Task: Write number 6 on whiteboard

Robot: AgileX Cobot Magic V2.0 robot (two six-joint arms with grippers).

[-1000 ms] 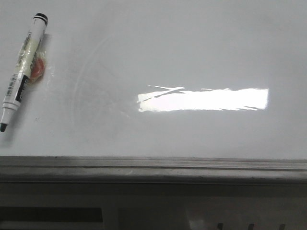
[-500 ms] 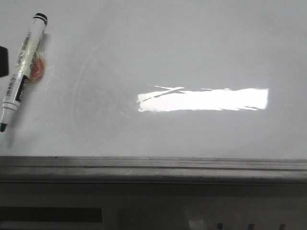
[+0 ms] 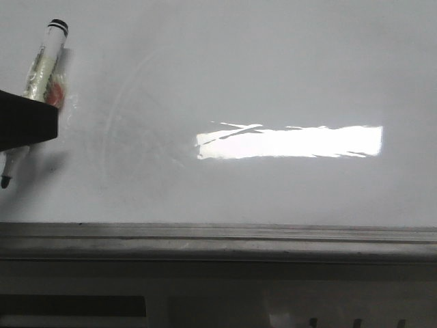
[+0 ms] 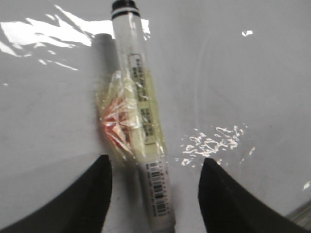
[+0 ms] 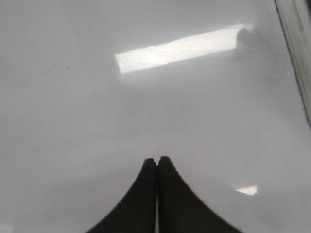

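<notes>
- The whiteboard [image 3: 273, 75] is seen lying flat, glossy and grey-white, with a bright rectangular glare [image 3: 290, 142] near its middle and a grey metal frame [image 3: 218, 240] along its near edge. Only faint erased curves [image 3: 119, 109] are visible; no number 6 is drawn yet.
- The left gripper [image 4: 154, 194] is held over the marker with its fingers [image 4: 92, 194] spread wide, one on each side of the barrel, nothing pinched. The right gripper [image 5: 157, 162] is kept apart over bare board, its fingers pressed together and empty.
- The marker [image 4: 141, 121] is found at the board's left part, tip toward the frame, wrapped mid-barrel in crinkled clear tape with something red [image 4: 115, 127] under it. It is judged light, stiff and smooth; on the slick board it could slide or roll, so the taped middle should be gripped squarely.
</notes>
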